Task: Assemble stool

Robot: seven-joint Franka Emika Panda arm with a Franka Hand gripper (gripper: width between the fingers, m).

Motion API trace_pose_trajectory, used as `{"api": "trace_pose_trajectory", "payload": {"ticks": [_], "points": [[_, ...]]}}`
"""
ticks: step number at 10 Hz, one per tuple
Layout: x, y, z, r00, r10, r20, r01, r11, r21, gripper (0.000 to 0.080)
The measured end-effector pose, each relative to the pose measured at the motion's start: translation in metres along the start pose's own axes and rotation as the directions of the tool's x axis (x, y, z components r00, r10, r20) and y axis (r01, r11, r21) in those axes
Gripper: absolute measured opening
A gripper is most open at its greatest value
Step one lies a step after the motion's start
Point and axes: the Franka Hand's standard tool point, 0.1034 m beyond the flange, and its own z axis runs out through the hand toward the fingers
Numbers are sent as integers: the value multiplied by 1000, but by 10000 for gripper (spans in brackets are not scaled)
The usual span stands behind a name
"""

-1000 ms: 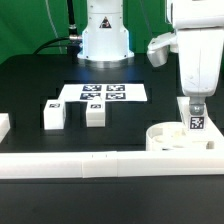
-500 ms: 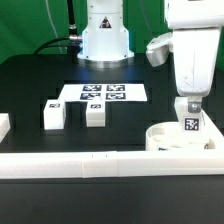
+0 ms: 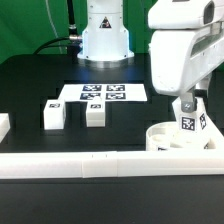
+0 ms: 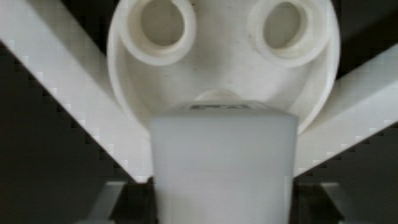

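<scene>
Fingers [image 3: 188,107] pinched on one stool leg [image 3: 187,123], clamped near its top end. Leg's long axis runs close to vertical, tagged faces outward, lower end down at the seat [image 3: 160,136]. Seat lies flat on the desk [image 3: 30,80] straight below me, just behind the front rail [image 3: 100,163], at the exterior view's right. Wrist view looks down the leg to the disc, with two open holes [image 4: 160,25] beyond its end. Can't tell if the leg end sits in a socket or only rests on the disc. My read: the next move turns the leg about its long axis to screw it in, so lining up with the socket is what counts. One spare leg [image 3: 54,114] and a second spare leg [image 3: 95,113] stand well apart toward the exterior view's left, with the marker board [image 3: 105,92] behind them.
</scene>
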Motion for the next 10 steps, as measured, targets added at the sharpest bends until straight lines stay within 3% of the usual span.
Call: {"api": "trace_pose_trajectory", "payload": {"ticks": [3, 5, 7, 10], "points": [[-2, -2, 0, 951, 307, -40, -308, 951, -18, 335], [-1, -4, 1, 878, 476, -56, -477, 879, -14, 335], [0, -5, 1, 742, 668, -58, -669, 743, -1, 335], [0, -5, 1, 636, 770, -55, -771, 637, 7, 335]]}}
